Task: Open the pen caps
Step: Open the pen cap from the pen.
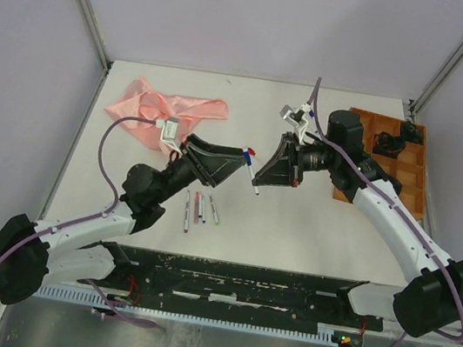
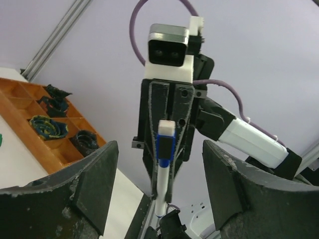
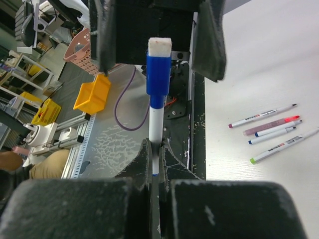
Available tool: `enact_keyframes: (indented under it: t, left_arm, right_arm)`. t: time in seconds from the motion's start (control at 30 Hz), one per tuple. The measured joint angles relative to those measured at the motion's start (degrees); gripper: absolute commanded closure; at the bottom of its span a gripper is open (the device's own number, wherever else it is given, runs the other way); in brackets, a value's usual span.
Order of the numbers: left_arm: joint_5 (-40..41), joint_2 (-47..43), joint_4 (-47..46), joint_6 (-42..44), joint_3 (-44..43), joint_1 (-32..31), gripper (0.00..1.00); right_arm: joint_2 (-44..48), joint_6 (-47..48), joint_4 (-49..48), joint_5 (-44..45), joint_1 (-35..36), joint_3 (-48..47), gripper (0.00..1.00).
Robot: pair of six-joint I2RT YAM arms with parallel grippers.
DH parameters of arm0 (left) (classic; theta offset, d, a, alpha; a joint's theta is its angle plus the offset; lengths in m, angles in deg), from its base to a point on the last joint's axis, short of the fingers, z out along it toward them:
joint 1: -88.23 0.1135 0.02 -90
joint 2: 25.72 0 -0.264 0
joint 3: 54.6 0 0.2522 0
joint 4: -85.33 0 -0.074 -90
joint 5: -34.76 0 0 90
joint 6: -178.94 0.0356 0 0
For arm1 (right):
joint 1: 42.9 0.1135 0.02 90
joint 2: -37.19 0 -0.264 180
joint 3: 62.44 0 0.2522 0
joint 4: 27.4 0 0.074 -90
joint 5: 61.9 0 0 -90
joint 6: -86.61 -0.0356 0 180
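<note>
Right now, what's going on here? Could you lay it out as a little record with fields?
Right gripper: shut on the white barrel of a pen
Cap: blue cap on the pen's far end
Left gripper: open, one finger on each side of the blue cap, not touching it
On the table: several loose pens, pink cloth, wooden tray

Glossy plastic cap, smooth pen, matt table

Left fingers apart (right fingers together)
</note>
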Motion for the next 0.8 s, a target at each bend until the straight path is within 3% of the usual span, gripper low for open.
enact_keyframes:
  t: [0.4, 0.8]
  left_arm:
    - [-0.39, 2.54, 4.39, 0.13, -2.19, -0.83, 0.51]
    - [-1.86, 2.69, 4.57, 0.85, -2.34, -0.9, 0.93]
  right_arm:
    - [-1.73, 0.72, 0.31, -0.04, 1.53, 0.0, 1.0]
    - [-2.23, 2.05, 1.62, 0.07, 1.9, 0.0, 1.0]
